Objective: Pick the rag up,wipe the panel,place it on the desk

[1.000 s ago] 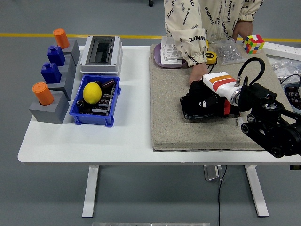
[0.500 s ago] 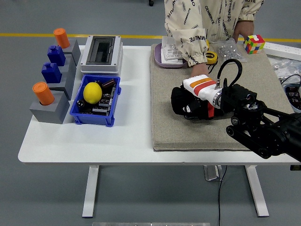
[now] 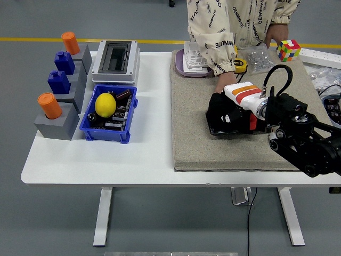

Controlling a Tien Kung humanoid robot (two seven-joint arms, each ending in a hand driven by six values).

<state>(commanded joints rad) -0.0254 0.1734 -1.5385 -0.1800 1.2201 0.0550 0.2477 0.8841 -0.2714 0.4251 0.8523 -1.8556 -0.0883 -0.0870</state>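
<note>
Right hand, black-fingered, presses down on a dark panel lying on the beige mat; whether its fingers clutch a rag cannot be made out. A person's hand is at the panel's far edge.

Right hand is covering the dark object beneath it at centre right of the frame. Whether its fingers are gripping anything cannot be told. Right arm is running off the right edge. Left arm is lying outside the frame. Person at upper centre is being cut off at the top edge; one hand is partly hiding behind the robot's hand. Contents of the blue bin under the yellow fruit are too small to identify. Items at the right edge are being cropped.
</note>
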